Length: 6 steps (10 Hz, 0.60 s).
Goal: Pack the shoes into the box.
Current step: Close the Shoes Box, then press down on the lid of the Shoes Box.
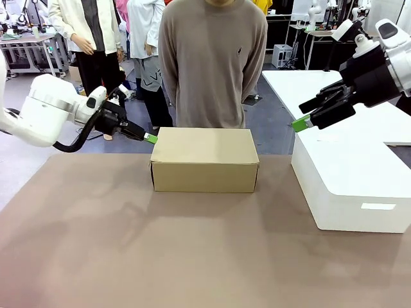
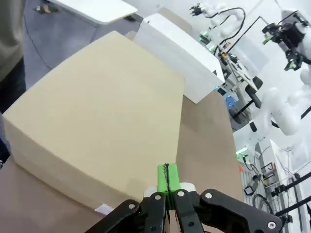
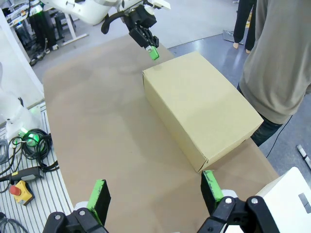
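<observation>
Cardboard shoebox [image 1: 204,160] sits lid-closed at the table's [image 1: 96,244] far centre; contents hidden. Left gripper [image 1: 151,138], fingers pressed together, apparently just touches its left top edge. Right gripper [image 3: 155,195] hangs spread wide, empty.

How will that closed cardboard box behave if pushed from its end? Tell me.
The box sits flat on its broad base, so it would probably slide on the table, not tip. Its straight walls look fairly stiff. The shut left gripper beside its corner might turn it.

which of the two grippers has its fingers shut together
The left gripper, at the box's far left corner: its green pads press flat together. The right gripper differs, its pads standing wide apart above the white block.
</observation>
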Tool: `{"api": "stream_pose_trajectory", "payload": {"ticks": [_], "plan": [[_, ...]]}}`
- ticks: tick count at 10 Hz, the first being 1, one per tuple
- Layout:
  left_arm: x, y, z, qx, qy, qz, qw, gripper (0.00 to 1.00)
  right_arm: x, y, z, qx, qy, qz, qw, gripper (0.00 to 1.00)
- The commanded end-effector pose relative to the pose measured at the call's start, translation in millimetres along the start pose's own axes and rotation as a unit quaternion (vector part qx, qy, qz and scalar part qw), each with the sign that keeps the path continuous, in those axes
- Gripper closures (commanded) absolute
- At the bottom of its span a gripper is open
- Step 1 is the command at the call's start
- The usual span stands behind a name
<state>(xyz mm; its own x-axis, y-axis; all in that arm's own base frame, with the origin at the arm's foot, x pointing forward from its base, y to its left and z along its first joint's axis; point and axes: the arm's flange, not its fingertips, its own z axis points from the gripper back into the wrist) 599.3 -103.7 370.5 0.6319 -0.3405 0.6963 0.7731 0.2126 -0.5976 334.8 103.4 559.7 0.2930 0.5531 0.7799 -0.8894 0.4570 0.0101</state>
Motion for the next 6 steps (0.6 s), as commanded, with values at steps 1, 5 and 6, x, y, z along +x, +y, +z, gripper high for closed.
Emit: {"api": "stream_pose_trajectory", "payload": {"ticks": [1, 5, 6], "plan": [[-0.7, -0.8, -3.0, 0.008, 0.001, 0.01, 1.0, 1.0, -0.8, -3.4, -2.4, 0.01, -0.015, 0.009, 1.0, 0.0], [-0.7, -0.8, -3.0, 0.008, 0.001, 0.01, 1.0, 1.0, -0.8, -3.4, -2.4, 0.01, -0.015, 0.009, 1.0, 0.0], [-0.7, -0.8, -3.0, 0.008, 0.001, 0.01, 1.0, 1.0, -0.8, -3.4, -2.4, 0.01, -0.015, 0.009, 1.0, 0.0]]}}
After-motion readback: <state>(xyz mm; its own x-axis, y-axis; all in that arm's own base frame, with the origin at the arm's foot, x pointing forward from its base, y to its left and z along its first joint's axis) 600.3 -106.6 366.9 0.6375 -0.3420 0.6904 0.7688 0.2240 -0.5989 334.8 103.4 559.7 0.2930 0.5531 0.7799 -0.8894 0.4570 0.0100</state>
